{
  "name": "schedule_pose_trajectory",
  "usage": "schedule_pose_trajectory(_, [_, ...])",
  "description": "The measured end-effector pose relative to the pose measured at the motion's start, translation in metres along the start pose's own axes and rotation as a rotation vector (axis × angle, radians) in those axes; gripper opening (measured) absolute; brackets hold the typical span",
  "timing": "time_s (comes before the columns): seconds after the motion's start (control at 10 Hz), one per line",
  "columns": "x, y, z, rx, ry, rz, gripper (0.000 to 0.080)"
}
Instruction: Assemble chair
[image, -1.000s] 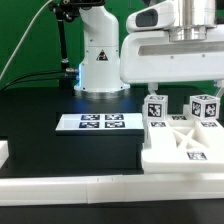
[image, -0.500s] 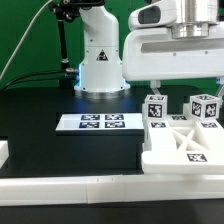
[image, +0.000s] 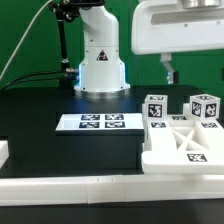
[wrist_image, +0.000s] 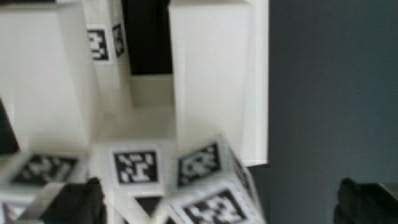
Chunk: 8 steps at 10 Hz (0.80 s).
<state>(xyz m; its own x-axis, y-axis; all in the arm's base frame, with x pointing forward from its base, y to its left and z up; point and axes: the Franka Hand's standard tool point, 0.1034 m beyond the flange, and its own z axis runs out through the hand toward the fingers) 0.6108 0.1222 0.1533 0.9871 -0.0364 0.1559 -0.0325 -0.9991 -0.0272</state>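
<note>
Gripper (image: 167, 72) jaws spread apart, holding nothing, hanging above the chair (image: 183, 135). Chair sits on the black table (image: 60, 150) at the exterior view's right, near the marker board (image: 97, 123).

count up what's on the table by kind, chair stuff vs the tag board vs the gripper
chair assembly with upright tagged legs: 1
marker board: 1
gripper, open, holding nothing, above the chair: 1
low white rim wall along the front edge: 1
total: 4
</note>
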Motion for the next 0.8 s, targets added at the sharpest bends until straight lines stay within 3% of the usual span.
schedule_pose_trajectory(0.2, [0.015, -0.004, 0.011, -0.015, -0.002, -0.2, 0.0649])
schedule_pose_trajectory(0.4, [0.029, 0.008, 0.023, -0.024, -0.025, -0.264, 0.0649])
schedule_pose_trajectory(0.6, [0.027, 0.017, 0.035, -0.031, -0.037, -0.255, 0.0649])
schedule_pose_trajectory(0.8, [0.022, 0.007, 0.041, -0.031, -0.025, -0.244, 0.0649])
